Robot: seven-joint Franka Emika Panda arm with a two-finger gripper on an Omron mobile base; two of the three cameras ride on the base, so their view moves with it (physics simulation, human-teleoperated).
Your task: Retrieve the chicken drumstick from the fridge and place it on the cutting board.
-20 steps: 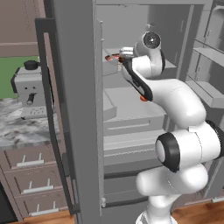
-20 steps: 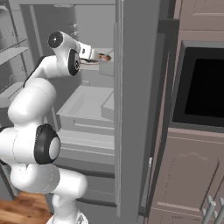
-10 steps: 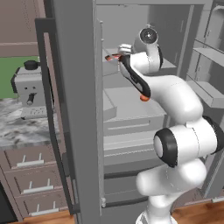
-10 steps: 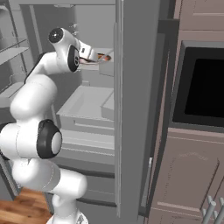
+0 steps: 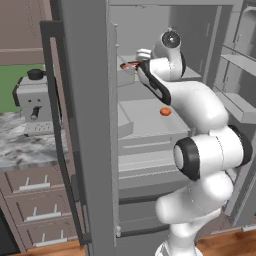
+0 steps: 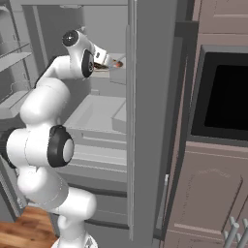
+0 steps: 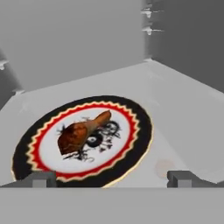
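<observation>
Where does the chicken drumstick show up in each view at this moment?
Left base view: chicken drumstick is a small reddish sliver on the upper fridge shelf, left of the arm.
Right base view: small brown lump on that shelf, right of the arm.
Hand view: centre-left, lying on the plate.
Shared landmark: the plate.

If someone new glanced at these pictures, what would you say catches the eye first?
Probably the golden-brown chicken drumstick lying on a round white plate with a red and black rim, on a pale grey shelf inside the open grey metal fridge. Next, the white arm reaching in, its open gripper just short of the plate. A small red-orange ball sits a shelf lower.
</observation>
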